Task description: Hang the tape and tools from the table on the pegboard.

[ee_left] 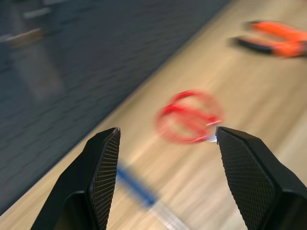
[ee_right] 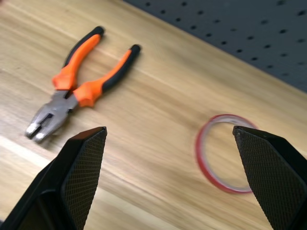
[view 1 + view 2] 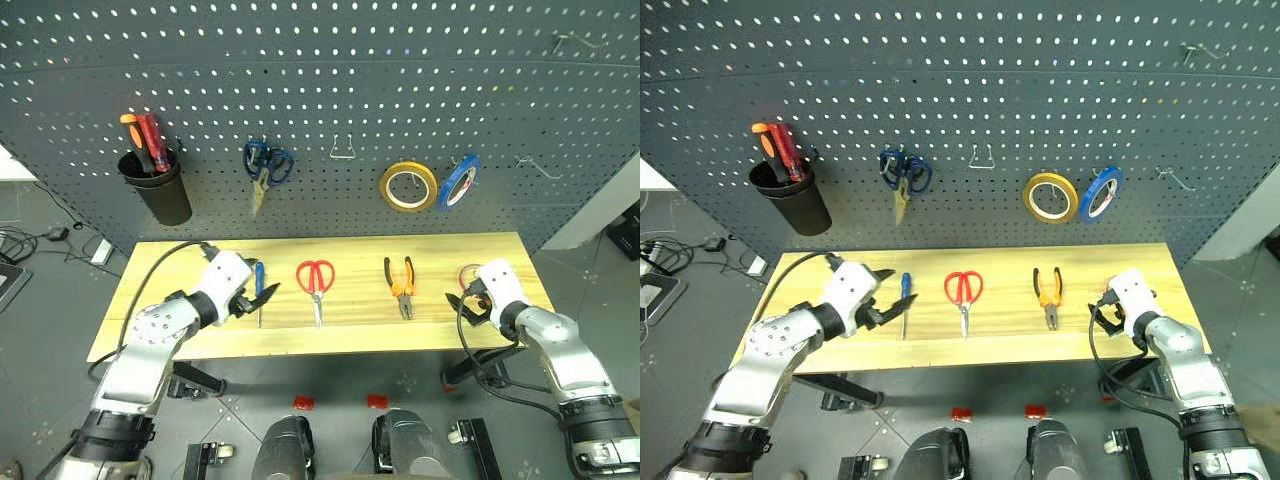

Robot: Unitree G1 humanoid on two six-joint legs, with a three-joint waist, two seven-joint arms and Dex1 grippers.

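On the light wood table (image 3: pixel 350 335) lie, from left to right, a blue-handled screwdriver (image 3: pixel 259 281), red-handled scissors (image 3: pixel 316 279), orange-and-black pliers (image 3: pixel 401 284) and a thin red tape ring (image 2: pixel 225 153). My left gripper (image 3: pixel 254 297) hovers open just left of the screwdriver; its wrist view looks past the blue handle (image 1: pixel 136 186) to the scissors (image 1: pixel 189 117). My right gripper (image 3: pixel 461 303) stands open at the table's right end. In its wrist view the tape lies just ahead and the pliers (image 2: pixel 79 84) off to one side. Neither gripper holds anything. The dark grey pegboard (image 3: pixel 330 70) rises behind.
On the pegboard hang a black cup (image 3: pixel 160 190) with red and orange screwdrivers, a blue-handled tool pair (image 3: pixel 267 165), a yellow roll (image 3: pixel 408 186) and a blue roll (image 3: pixel 459 180). Bare wire hooks (image 3: pixel 343 150) (image 3: pixel 540 166) sit between and to the right. Cables lie on the floor at left.
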